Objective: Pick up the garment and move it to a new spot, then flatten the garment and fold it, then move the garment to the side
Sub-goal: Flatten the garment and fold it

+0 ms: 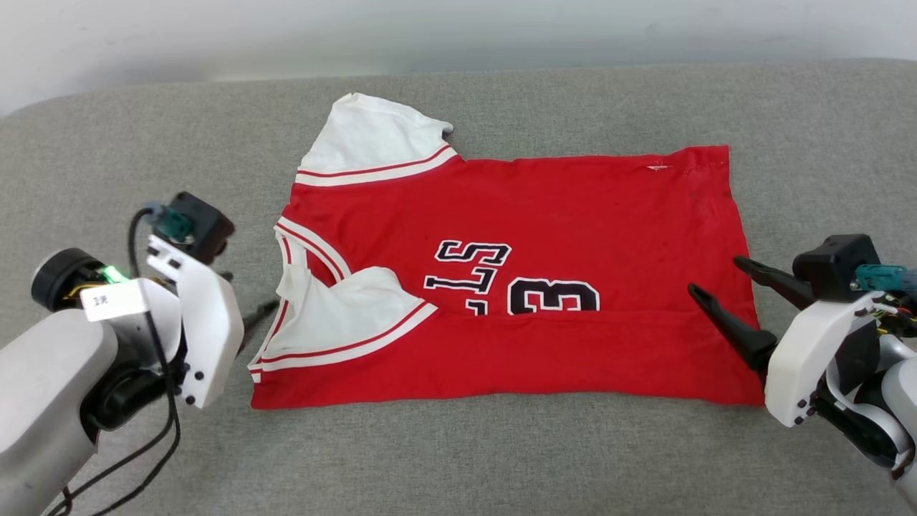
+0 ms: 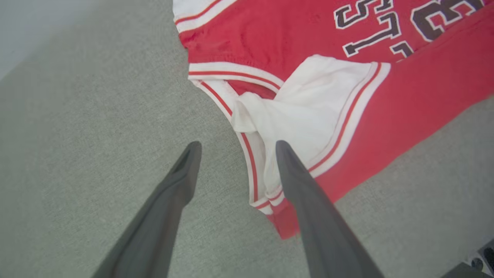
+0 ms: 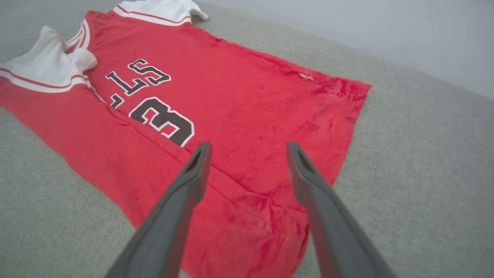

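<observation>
The garment (image 1: 544,215) lies on a padded surface (image 1: 458,459), collar end left, hem right, with a wall (image 1: 458,29) behind. Its near long edge is folded onto the body. The far sleeve (image 1: 372,136) sticks out behind; the near sleeve (image 1: 358,308) lies on the front. The left gripper (image 2: 235,148) is at the collar end, the right gripper (image 1: 715,274) over the hem.

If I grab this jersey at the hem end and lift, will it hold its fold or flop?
Likely floppy: the garment lies thin and flat with soft wrinkles, so it would probably drape and the folded near strip could fall open. Probably light, given thin fabric. Pushed, it would likely bunch rather than slide on the textured grey surface.
</observation>
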Available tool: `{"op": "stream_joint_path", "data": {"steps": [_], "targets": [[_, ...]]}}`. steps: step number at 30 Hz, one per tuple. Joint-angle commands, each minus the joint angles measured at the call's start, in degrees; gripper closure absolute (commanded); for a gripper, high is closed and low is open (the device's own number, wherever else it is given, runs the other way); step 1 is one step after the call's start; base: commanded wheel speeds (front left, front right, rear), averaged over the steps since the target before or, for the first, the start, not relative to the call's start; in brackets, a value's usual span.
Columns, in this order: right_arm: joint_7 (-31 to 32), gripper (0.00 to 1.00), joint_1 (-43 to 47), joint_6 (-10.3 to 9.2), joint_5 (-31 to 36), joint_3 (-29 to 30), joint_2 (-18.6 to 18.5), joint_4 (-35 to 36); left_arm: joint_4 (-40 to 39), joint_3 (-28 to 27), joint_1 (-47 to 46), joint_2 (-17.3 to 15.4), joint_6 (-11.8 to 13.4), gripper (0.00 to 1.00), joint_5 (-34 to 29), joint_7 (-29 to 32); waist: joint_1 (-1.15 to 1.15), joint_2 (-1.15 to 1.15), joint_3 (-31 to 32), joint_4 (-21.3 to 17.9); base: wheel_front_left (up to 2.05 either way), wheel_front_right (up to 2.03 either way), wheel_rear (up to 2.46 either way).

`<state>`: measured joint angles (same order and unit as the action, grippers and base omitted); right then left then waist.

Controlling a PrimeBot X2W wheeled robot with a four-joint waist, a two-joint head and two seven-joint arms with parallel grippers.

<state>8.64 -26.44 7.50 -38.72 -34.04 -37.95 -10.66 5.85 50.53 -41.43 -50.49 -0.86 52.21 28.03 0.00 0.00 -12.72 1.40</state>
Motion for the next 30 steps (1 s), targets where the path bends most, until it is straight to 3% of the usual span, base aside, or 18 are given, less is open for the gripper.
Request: {"op": "stream_joint_path", "data": {"steps": [1, 6, 11, 24, 25, 26, 30], "targets": [[0.2, 0.0, 0.5, -0.02, 0.4, 0.1, 0.3, 0.3, -0.4, 0.4, -0.9, -0.4, -0.3, 0.0, 0.5, 1.7, 0.0, 0.0, 0.0, -0.1, 0.0, 0.0, 0.0], [1.6, 0.0, 0.3, -0.02, 0.4, -0.4, 1.1, 1.0, -1.5, 2.5, -1.6, -0.6, -1.1, 0.0, 4.2, 11.4, 0.0, 0.0, -0.4, -0.7, 0.0, 0.0, 0.0], [2.7, 0.0, -1.0, -0.02, 0.1, -1.4, 1.7, 1.3, 1.2, 3.9, -0.1, 0.1, -1.1, 0.0, 7.1, 15.8, 0.0, 0.0, -1.4, -1.9, 0.0, 0.0, 0.0], [2.8, 0.0, -4.4, -0.02, -0.9, -4.2, 2.2, 0.2, 10.8, 8.1, 3.7, 3.1, -3.6, 0.0, 7.1, 16.2, 0.0, 0.0, -3.7, -4.1, 0.0, 0.0, 0.0], [2.9, 0.0, -4.8, -0.03, -1.0, -4.2, 2.0, 0.2, 11.0, 8.2, 3.7, 3.4, -3.8, 0.69, 7.2, 15.9, 0.0, 0.0, -3.6, -4.1, 0.0, 0.0, 0.0], [2.9, 0.0, -5.2, -0.02, -1.0, -4.3, 1.7, 0.2, 11.2, 8.3, 3.6, 3.7, -4.1, 1.0, 7.3, 15.7, 0.0, 0.0, -3.5, -4.1, 0.0, 0.0, 0.0], [4.2, 0.0, -7.1, -0.02, -1.0, -5.4, -0.1, 0.8, 11.3, 7.8, 2.7, 3.7, -4.7, 1.0, 7.5, 14.5, 0.0, 0.0, -2.6, -3.7, 0.0, 0.0, 0.0]]}}
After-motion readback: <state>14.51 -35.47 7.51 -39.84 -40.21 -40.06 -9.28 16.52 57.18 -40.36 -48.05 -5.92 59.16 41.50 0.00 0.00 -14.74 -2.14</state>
